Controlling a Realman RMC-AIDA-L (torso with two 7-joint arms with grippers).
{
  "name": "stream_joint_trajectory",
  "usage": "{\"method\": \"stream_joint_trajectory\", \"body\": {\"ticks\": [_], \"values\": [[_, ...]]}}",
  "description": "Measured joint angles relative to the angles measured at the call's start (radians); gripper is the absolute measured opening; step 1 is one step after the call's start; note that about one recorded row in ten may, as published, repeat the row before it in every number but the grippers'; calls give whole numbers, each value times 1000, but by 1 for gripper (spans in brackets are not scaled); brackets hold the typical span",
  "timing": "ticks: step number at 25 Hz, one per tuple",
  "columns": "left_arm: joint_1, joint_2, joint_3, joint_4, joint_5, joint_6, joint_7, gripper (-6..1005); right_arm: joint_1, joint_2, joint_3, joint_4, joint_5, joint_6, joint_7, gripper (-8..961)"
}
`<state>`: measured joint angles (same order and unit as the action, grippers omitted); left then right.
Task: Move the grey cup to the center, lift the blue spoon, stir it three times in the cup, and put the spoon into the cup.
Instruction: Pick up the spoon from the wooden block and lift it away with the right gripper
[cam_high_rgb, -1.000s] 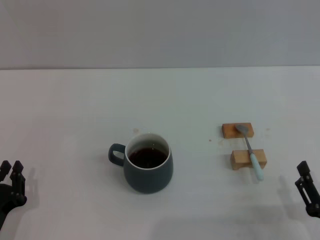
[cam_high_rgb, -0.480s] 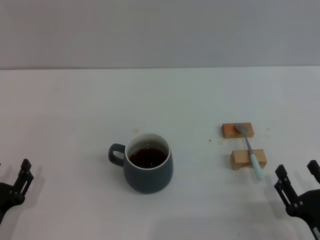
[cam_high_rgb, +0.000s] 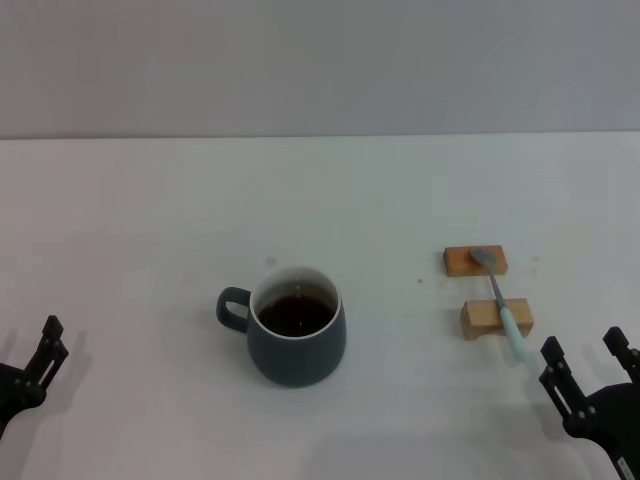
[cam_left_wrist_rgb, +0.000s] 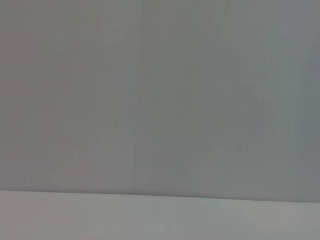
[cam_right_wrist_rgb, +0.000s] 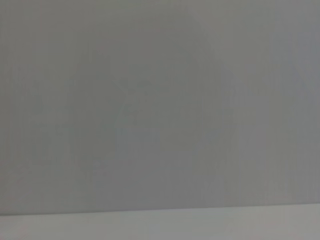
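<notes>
Head view: the grey cup (cam_high_rgb: 297, 326) is sitting mid-counter; the blue spoon (cam_high_rgb: 503, 305) is bridging two wooden blocks (cam_high_rgb: 486, 290) at right. The right gripper (cam_high_rgb: 590, 378), jaws spread, is best being lowered just to the right of the handle. The left gripper (cam_high_rgb: 40, 352), near-left, is being shown too partially to tell.

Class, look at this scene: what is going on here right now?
Nothing is held yet. The grey cup stands mid-table with dark liquid inside. The blue spoon lies across two wooden blocks to its right. The right gripper, open, hovers near the spoon's handle end; the left gripper waits at the table's near left edge.
</notes>
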<state>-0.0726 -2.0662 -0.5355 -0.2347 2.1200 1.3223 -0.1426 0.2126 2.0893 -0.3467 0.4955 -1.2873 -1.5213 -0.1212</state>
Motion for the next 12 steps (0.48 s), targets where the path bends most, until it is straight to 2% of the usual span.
{"method": "stream_joint_trajectory", "body": {"ticks": [12], "values": [[-3,0,6,0,4,-4,0,863,31,0,-5,13,0,60,0,734]]}}
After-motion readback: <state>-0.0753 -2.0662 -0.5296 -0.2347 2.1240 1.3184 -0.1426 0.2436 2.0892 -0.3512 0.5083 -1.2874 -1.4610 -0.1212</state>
